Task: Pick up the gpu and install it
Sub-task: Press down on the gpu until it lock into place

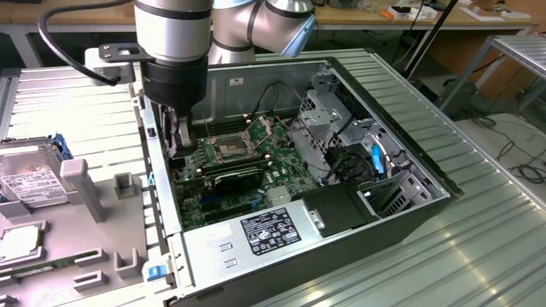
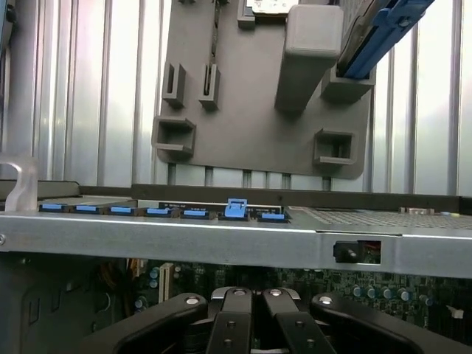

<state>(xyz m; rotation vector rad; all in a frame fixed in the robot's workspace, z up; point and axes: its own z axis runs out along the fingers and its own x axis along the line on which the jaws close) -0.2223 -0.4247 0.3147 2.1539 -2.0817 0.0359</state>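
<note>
The gpu (image 1: pixel 234 181) shows as a black-faced card lying across the green motherboard in the middle of the open computer case (image 1: pixel 410 217). My gripper (image 1: pixel 181 146) reaches down inside the case by its rear wall, toward the exterior view's left, just beside the card's near end. Whether it touches the card I cannot tell. In the wrist view the gripper (image 2: pixel 256 296) is shut, its two black fingers pressed side by side with nothing visible between them. Past the fingers is the case's metal rear edge (image 2: pixel 221 240).
A row of blue slot clips (image 2: pixel 234 209) lines the rear wall. The power supply (image 1: pixel 256 236) sits at the case's front and the CPU socket (image 1: pixel 229 147) behind the card. A grey fixture plate (image 1: pixel 94 211) with a hard drive (image 1: pixel 30 182) lies to the exterior view's left.
</note>
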